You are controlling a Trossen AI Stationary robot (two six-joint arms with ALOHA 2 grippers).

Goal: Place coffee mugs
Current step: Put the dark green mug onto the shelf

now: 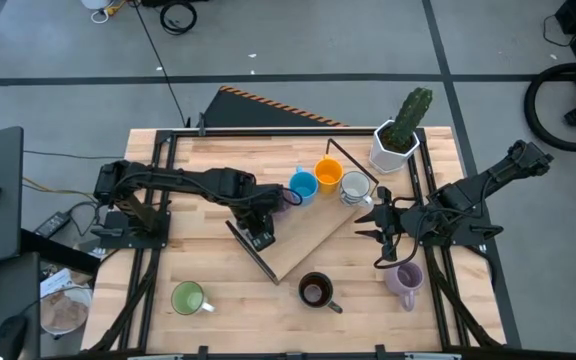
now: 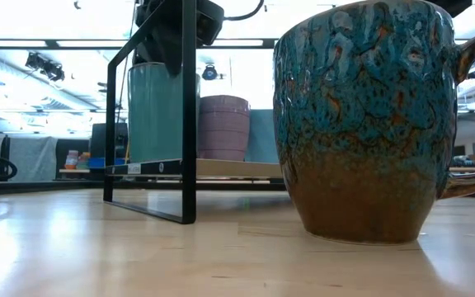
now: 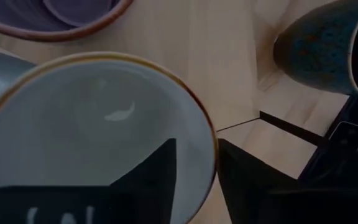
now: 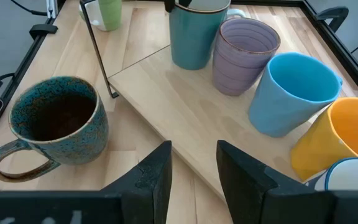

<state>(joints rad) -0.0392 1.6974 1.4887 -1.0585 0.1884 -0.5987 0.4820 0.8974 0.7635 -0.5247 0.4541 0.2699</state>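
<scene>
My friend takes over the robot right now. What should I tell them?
Left gripper part open around the rim of the teal mug, on the board.
Right gripper open, empty, beside the board.
Done: purple mug, blue mug, orange mug, white mug on the board.
To do: brown mug, green mug and lilac mug wait on the table.

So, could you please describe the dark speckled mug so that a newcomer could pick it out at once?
Find the slanted wooden board in the middle of the table. Just off its near corner, on the bare tabletop, stands the dark mug. Unlike the plain green mug and lilac mug on either side, it has a speckled teal-and-brown glaze.
</scene>
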